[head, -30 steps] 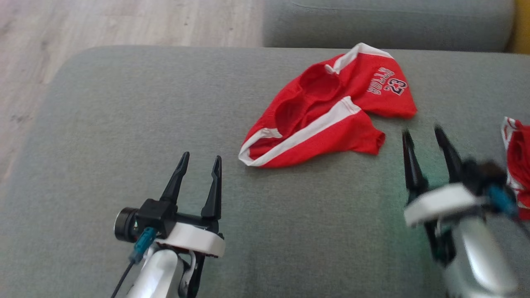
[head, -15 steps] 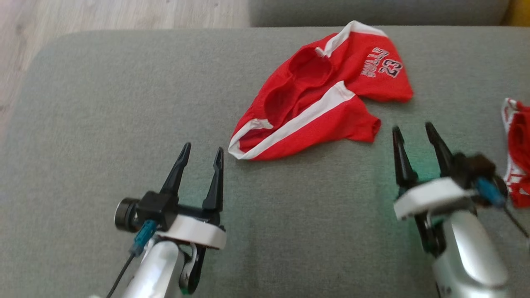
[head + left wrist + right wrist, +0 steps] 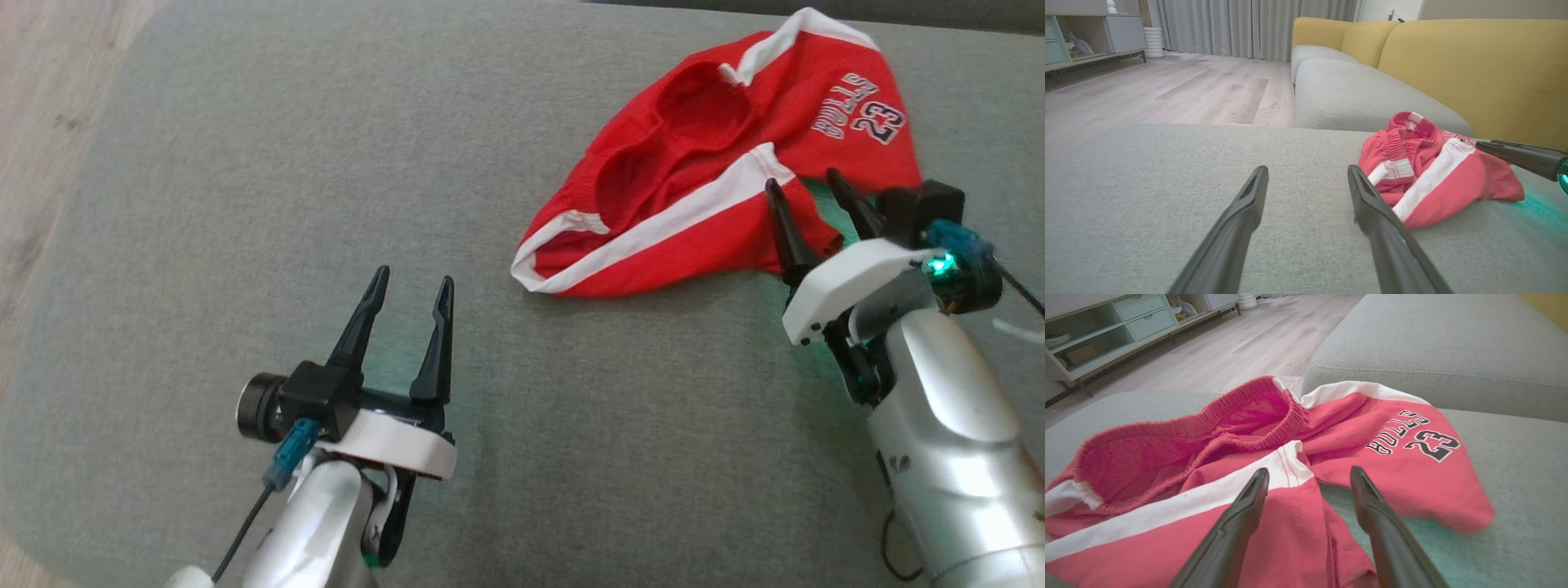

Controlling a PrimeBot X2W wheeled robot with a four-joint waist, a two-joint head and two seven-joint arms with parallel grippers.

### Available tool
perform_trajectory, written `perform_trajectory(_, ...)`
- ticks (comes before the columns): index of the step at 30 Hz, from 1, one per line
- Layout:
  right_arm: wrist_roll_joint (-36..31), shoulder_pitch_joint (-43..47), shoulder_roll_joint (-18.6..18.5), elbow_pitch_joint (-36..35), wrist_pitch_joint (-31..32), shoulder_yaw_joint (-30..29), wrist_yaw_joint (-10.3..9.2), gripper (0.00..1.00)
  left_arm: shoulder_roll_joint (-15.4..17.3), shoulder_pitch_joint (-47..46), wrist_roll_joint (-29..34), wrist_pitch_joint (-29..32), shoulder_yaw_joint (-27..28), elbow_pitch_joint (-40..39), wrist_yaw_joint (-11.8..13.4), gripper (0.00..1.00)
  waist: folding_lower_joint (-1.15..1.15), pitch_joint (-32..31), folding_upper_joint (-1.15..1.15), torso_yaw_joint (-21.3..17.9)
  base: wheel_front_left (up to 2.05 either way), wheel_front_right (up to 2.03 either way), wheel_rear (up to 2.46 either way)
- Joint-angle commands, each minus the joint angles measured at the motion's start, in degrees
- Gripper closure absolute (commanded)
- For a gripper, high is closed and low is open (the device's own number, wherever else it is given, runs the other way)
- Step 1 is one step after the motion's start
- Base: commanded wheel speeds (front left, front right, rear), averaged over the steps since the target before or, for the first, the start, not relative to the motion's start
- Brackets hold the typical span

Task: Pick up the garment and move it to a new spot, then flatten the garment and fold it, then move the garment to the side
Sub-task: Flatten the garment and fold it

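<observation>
The garment (image 3: 694, 188) is a pair of red shorts with white stripes and a "BULLS 23" print, lying crumpled on the grey sofa cushion (image 3: 326, 163) at the upper right of the head view. My right gripper (image 3: 804, 184) is open, its fingertips over the near leg edge of the garment (image 3: 1208, 457), with nothing between the fingers. Lower left, my left gripper (image 3: 412, 282) stands open above bare cushion, apart from the garment (image 3: 1433, 167), which lies to its right. One dark finger of the right gripper (image 3: 1515, 153) reaches in from the right of the left wrist view.
The cushion's left edge drops to a wooden floor (image 3: 33, 163). A second grey seat (image 3: 1355, 94) and yellow sofa backs (image 3: 1474, 69) lie beyond the garment. A low shelf unit (image 3: 1106, 330) stands across the room.
My right gripper has moved forward from beside the garment to over its near leg edge. The head camera has shifted, so the whole scene sits differently. The left gripper stays open.
</observation>
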Motion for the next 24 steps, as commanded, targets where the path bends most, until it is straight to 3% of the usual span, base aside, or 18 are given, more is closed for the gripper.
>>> perform_trajectory(1,1.48,-2.20,-0.21,-0.47,0.46,1.95,-0.04,0.00,0.31,-2.55,-0.25,-0.54,1.43,-1.55,0.51,0.00,-0.01,0.51,0.00,0.86,0.00,0.00,0.00)
perform_trajectory(4,3.42,-3.48,-0.96,2.01,0.90,4.15,-0.04,0.00,0.31,-2.71,-0.31,-0.54,1.34,-1.50,0.62,0.00,-0.01,0.74,0.00,1.27,0.00,0.00,0.00)
perform_trajectory(5,4.17,-3.75,-1.09,2.70,0.93,4.85,-0.04,0.11,0.31,-2.76,-0.32,-0.54,1.34,-1.48,0.63,0.00,-0.01,0.79,0.00,1.31,0.00,0.00,0.00)
perform_trajectory(6,4.74,-4.01,-1.29,3.24,0.67,5.47,-0.04,0.69,0.31,-2.80,-0.33,-0.54,1.37,-1.46,0.66,0.00,-0.01,0.80,0.00,1.29,0.00,0.00,0.00)
perform_trajectory(7,5.27,-4.18,-1.47,3.77,0.27,5.93,-0.04,1.00,0.31,-2.82,-0.33,-0.54,1.44,-1.41,0.72,0.00,-0.01,0.77,0.00,1.22,0.00,0.00,0.00)
perform_trajectory(15,7.28,-2.63,-2.94,3.49,-7.46,9.58,-0.04,1.00,0.31,-2.28,0.23,-0.54,2.63,-0.81,0.93,0.00,-0.01,-1.37,0.00,-1.78,0.00,0.00,0.00)
perform_trajectory(24,5.65,10.98,-3.48,-5.37,-12.51,3.89,-0.04,1.00,0.31,0.26,0.78,-0.54,4.23,-0.65,0.75,0.00,-0.01,-7.34,0.00,-7.45,0.00,0.00,0.00)
